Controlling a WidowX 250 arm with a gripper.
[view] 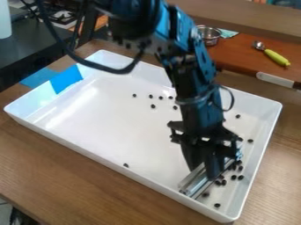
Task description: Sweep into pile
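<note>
The table (70,176) lies nearest, under a white tray (100,125). At the tray's right end, the jaws pinch a metal bar (195,186), its long axis slanting; many black beans (240,177) sit between it and the tray's right wall, others toward the tray's far side.
</note>
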